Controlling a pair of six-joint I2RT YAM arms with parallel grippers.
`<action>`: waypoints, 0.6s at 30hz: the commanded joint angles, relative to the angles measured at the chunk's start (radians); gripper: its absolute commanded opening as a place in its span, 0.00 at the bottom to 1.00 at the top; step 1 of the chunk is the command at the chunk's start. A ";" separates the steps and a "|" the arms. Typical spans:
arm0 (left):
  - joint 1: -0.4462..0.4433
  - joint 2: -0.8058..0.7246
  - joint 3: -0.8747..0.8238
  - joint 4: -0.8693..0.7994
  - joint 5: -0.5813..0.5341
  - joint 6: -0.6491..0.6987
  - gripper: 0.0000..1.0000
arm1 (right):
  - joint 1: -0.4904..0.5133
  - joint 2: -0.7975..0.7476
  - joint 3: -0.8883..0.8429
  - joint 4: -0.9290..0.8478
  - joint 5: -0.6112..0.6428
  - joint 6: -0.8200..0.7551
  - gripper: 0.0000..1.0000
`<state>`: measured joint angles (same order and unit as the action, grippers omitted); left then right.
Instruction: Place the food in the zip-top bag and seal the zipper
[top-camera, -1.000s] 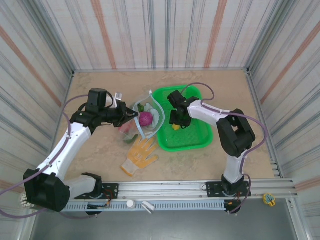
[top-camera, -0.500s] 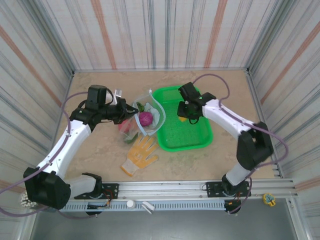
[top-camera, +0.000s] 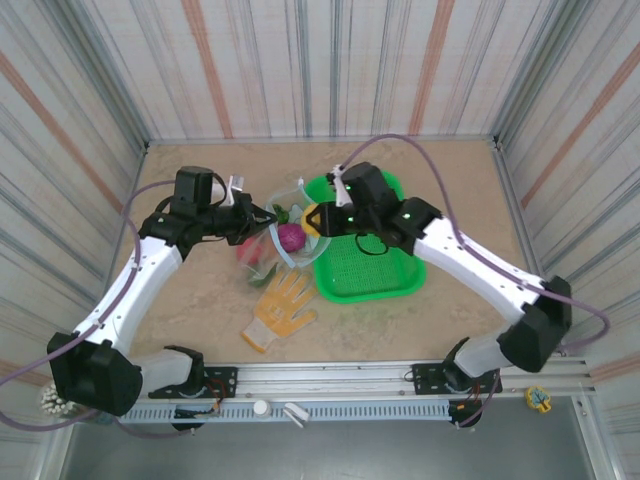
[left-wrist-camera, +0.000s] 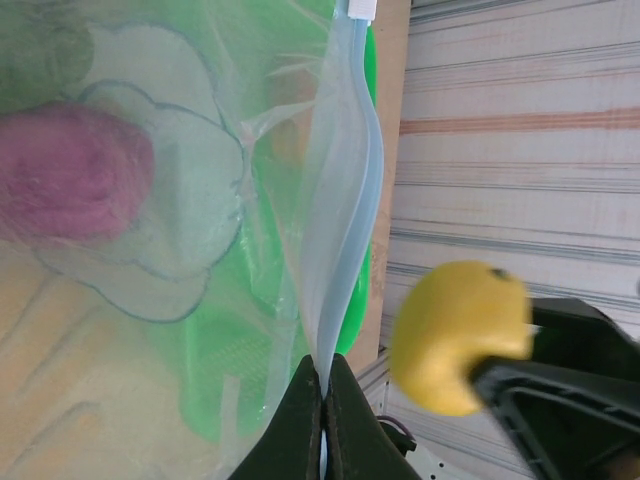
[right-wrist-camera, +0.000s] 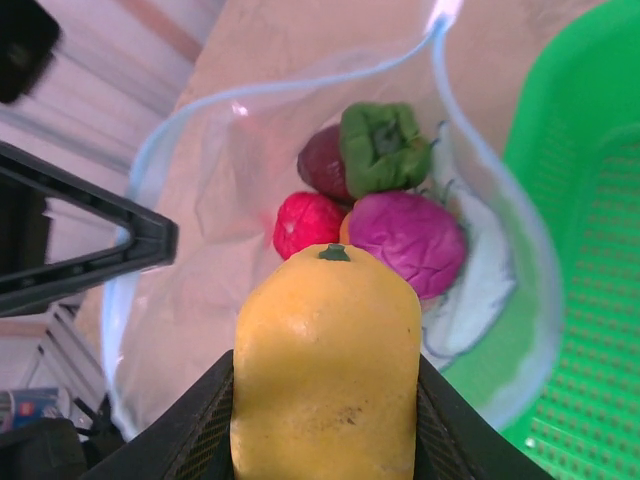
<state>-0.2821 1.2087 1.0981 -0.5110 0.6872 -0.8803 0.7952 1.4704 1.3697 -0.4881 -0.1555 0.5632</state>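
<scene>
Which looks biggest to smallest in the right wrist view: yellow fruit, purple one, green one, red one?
1. yellow fruit: largest, but nearest the camera
2. purple one
3. green one and red one look about alike
</scene>
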 joint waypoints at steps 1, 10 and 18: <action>-0.007 -0.013 0.035 -0.021 -0.010 -0.012 0.00 | 0.028 0.104 0.055 0.040 -0.024 -0.032 0.29; -0.007 -0.003 0.062 -0.036 -0.004 -0.006 0.00 | 0.062 0.351 0.214 0.120 -0.112 0.005 0.40; -0.004 0.013 0.057 -0.006 0.000 -0.019 0.00 | 0.059 0.352 0.200 0.117 -0.110 0.004 0.70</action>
<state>-0.2760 1.2083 1.1309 -0.5354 0.6617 -0.8951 0.8345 1.8374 1.5539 -0.3935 -0.2260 0.5743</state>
